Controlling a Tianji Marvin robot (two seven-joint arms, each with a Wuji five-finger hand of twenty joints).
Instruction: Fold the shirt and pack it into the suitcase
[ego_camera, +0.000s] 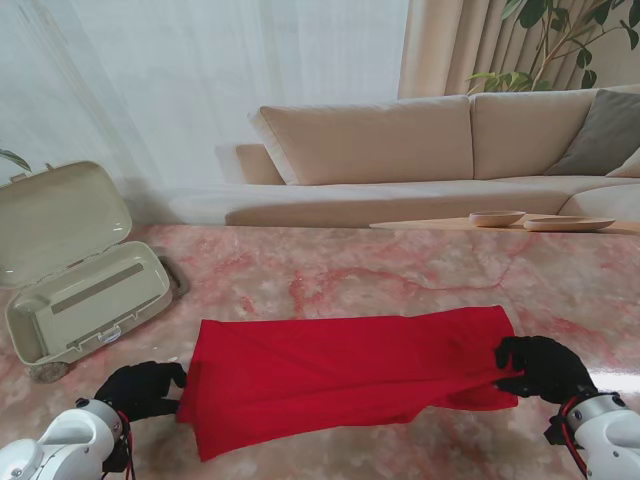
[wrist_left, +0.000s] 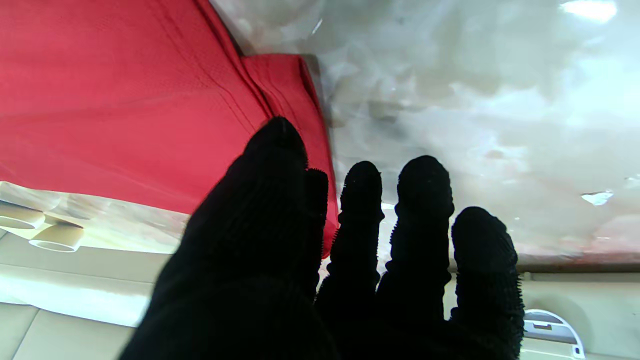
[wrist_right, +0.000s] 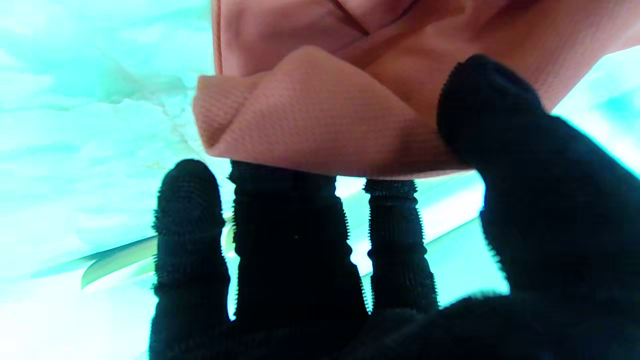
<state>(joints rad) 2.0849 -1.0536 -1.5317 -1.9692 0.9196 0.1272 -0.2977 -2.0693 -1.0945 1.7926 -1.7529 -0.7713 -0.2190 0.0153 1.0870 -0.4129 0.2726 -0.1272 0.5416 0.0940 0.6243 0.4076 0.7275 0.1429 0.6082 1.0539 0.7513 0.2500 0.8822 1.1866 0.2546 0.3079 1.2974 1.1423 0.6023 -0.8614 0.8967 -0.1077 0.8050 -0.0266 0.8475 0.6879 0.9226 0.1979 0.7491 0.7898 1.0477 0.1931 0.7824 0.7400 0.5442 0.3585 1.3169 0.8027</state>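
Observation:
The red shirt (ego_camera: 340, 365) lies on the marble table as a long folded band running left to right. My left hand (ego_camera: 140, 388) is at its left end; in the left wrist view the thumb (wrist_left: 275, 150) and index finger are part open at the shirt's edge (wrist_left: 125, 100), with the other fingers spread. My right hand (ego_camera: 540, 368) grips the right end: a folded corner of the shirt (wrist_right: 310, 115) rests over the fingers (wrist_right: 285, 225) with the thumb pressed on top. The open beige suitcase (ego_camera: 90, 300) stands at the far left, lid (ego_camera: 60, 215) tilted back and nothing visible inside.
Pink-veined marble table top (ego_camera: 400, 280) stretches between the shirt and the far edge. Beyond it are a beige sofa (ego_camera: 400, 140) and a low wooden board with shallow bowls (ego_camera: 500, 218). A plant (ego_camera: 560, 40) stands at the back right.

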